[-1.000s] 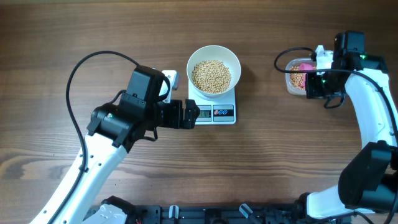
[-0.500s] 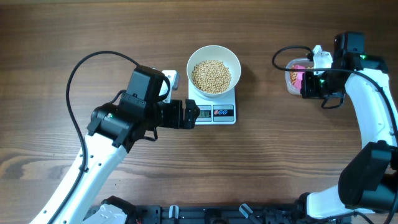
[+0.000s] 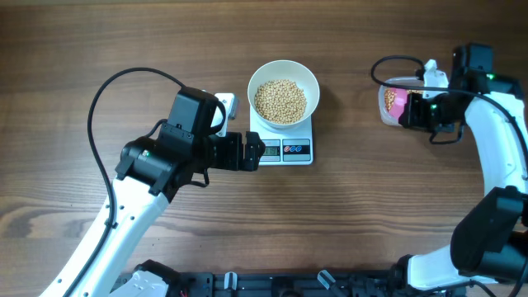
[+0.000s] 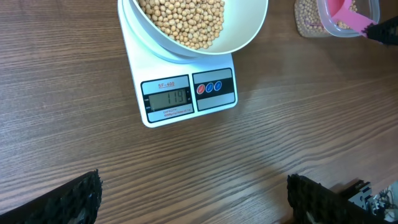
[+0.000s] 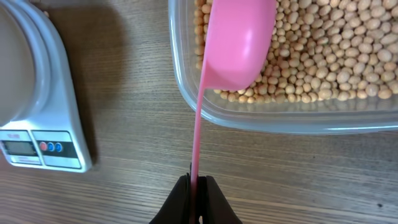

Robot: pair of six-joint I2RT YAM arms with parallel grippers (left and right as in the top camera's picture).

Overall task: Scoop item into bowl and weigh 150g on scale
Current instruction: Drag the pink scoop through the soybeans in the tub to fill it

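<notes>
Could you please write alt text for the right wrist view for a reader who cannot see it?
The right gripper, shut, pinches the thin handle of a pink plastic scoop whose head sits over small tan beans in a clear plastic container. At the left, a white digital kitchen scale stands on the brown wooden table.
</notes>
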